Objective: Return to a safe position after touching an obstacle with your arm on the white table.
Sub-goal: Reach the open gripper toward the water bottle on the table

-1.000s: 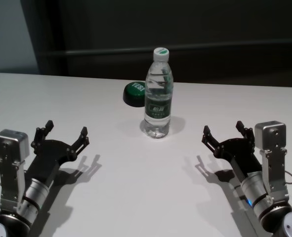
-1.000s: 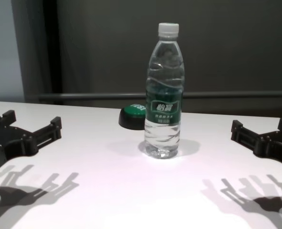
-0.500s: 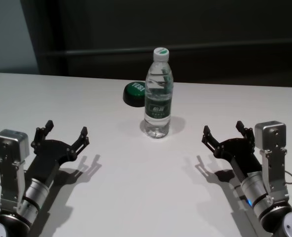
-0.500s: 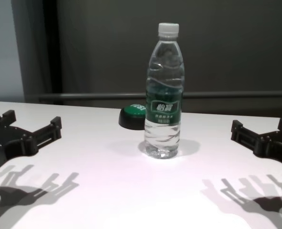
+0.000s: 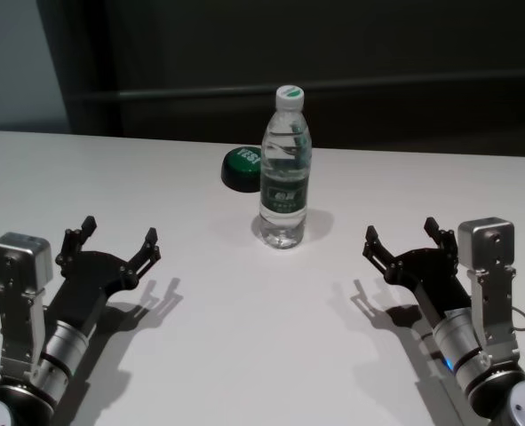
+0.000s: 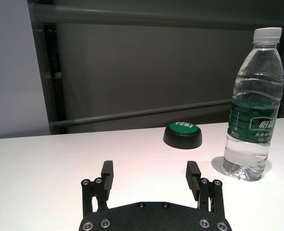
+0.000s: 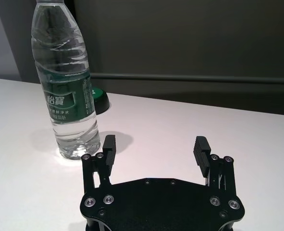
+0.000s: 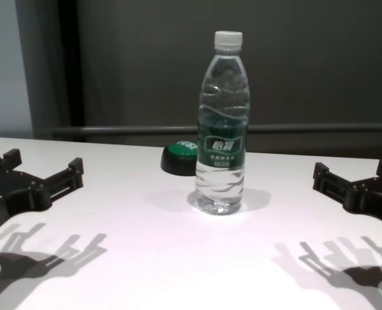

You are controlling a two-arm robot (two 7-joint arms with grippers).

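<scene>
The obstacle (image 5: 284, 173), a clear water bottle with a white cap and dark green label, stands upright mid-table on the white table (image 5: 244, 355); it also shows as the obstacle (image 8: 221, 129), (image 6: 253, 108), (image 7: 65, 86). My left gripper (image 5: 118, 238) hovers low over the near left of the table, open and empty, well clear of the bottle. My right gripper (image 5: 404, 235) sits at the near right, likewise open and empty. In their own wrist views, the left gripper (image 6: 151, 173) and right gripper (image 7: 155, 147) have nothing between their fingers.
A low black dome button with a green top (image 5: 242, 168) rests just behind and left of the bottle. A dark wall with a horizontal rail runs behind the table's far edge.
</scene>
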